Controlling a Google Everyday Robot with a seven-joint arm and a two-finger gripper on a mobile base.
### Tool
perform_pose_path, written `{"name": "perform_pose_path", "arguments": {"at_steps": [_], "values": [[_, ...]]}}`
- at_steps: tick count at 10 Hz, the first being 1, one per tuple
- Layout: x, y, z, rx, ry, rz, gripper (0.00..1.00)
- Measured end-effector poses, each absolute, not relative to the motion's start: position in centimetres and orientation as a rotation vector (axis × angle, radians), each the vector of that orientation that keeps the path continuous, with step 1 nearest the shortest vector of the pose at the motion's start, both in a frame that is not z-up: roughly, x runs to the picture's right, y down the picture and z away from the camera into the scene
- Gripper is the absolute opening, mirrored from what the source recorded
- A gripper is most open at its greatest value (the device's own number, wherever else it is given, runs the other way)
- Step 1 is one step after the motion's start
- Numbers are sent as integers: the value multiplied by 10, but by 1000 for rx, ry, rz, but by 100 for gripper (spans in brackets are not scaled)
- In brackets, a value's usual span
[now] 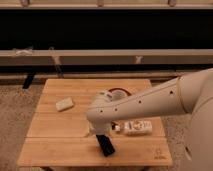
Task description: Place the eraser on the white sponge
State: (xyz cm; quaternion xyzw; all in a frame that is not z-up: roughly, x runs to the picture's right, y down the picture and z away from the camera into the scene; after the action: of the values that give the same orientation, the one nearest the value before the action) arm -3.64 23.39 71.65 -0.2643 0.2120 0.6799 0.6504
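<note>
The eraser (105,145) is a small black block lying tilted on the wooden table (60,150), near the front edge at the middle. The gripper (101,133) hangs from the white arm's end right above the eraser's upper end; whether it touches the eraser I cannot tell. The white sponge (64,104) is an off-white pad lying on the table's left side, well apart from the gripper, up and to the left of it.
A white labelled bottle (137,127) lies on its side right of the gripper, with a small dark object (116,127) beside it. An orange bowl (119,93) sits behind the arm, partly hidden. A dark bench runs behind the table.
</note>
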Motion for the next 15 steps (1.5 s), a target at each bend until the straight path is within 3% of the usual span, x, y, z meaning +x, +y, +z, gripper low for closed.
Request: {"name": "perform_pose_path", "arguments": {"at_steps": [5, 10, 15], "values": [[-24, 240, 748, -486, 487, 1377, 80], [-1, 232, 777, -571, 451, 1331, 80], [0, 270, 783, -630, 479, 1308, 80]]}}
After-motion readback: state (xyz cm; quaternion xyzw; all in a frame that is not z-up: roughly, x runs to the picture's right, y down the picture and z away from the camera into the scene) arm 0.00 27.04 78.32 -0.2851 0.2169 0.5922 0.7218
